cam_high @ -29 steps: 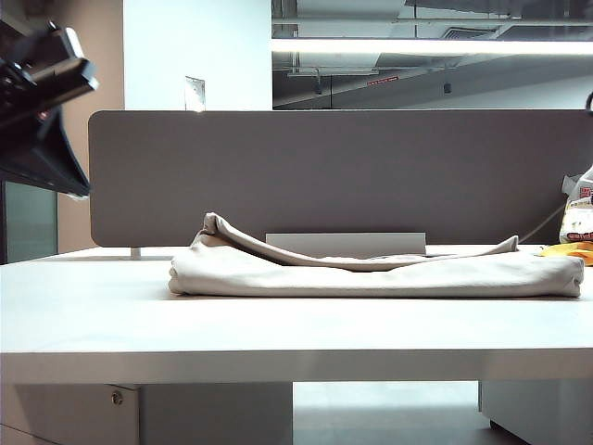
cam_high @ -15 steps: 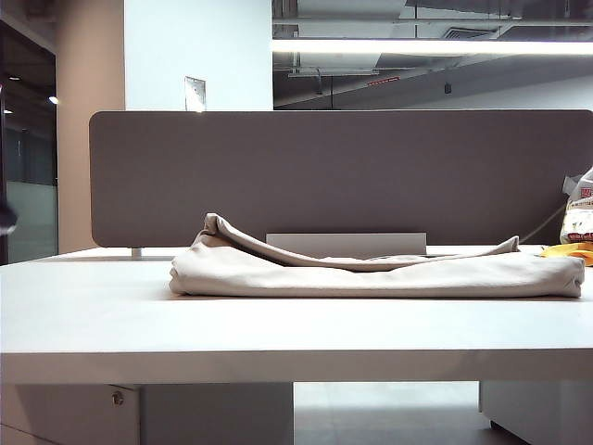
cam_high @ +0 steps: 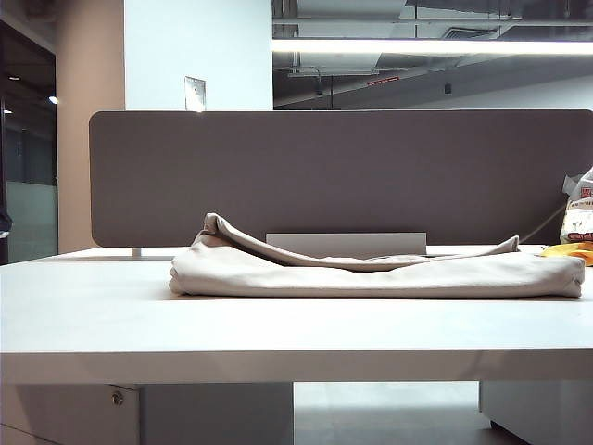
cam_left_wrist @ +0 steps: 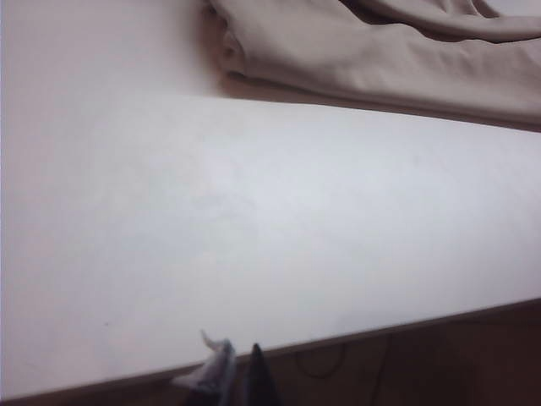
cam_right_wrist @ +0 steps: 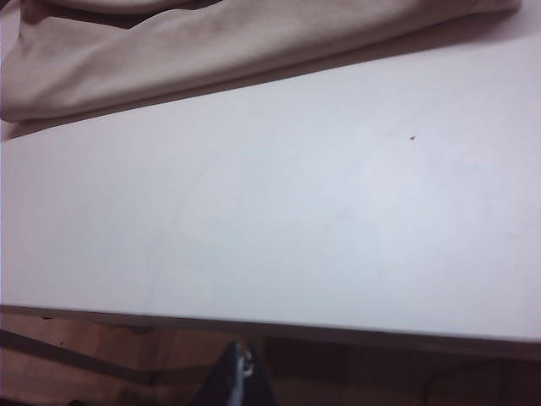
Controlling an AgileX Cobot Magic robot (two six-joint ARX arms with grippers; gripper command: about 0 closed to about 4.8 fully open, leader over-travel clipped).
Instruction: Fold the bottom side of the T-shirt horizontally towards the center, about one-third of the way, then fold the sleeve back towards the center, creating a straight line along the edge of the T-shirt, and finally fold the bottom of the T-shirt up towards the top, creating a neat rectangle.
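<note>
The beige T-shirt [cam_high: 371, 275] lies folded into a long low bundle across the back half of the white table [cam_high: 278, 324], with a raised fold at its left end. Neither gripper appears in the exterior view. In the left wrist view my left gripper [cam_left_wrist: 238, 368] is almost shut, hanging off the table's front edge [cam_left_wrist: 338, 338], far from the T-shirt [cam_left_wrist: 380, 59]. My right gripper [cam_right_wrist: 241, 355] is shut on nothing, back beyond the table's front edge, with the T-shirt [cam_right_wrist: 211, 42] across a wide strip of bare tabletop [cam_right_wrist: 296, 211].
A grey partition panel [cam_high: 343, 176] stands behind the table. A yellow item [cam_high: 570, 250] and a white printed bag [cam_high: 582, 218] sit at the far right. A drawer cabinet [cam_high: 111, 408] is under the table on the left.
The dark arm that filled the upper left of the exterior view a second ago has withdrawn out of sight. The T-shirt has not moved.
</note>
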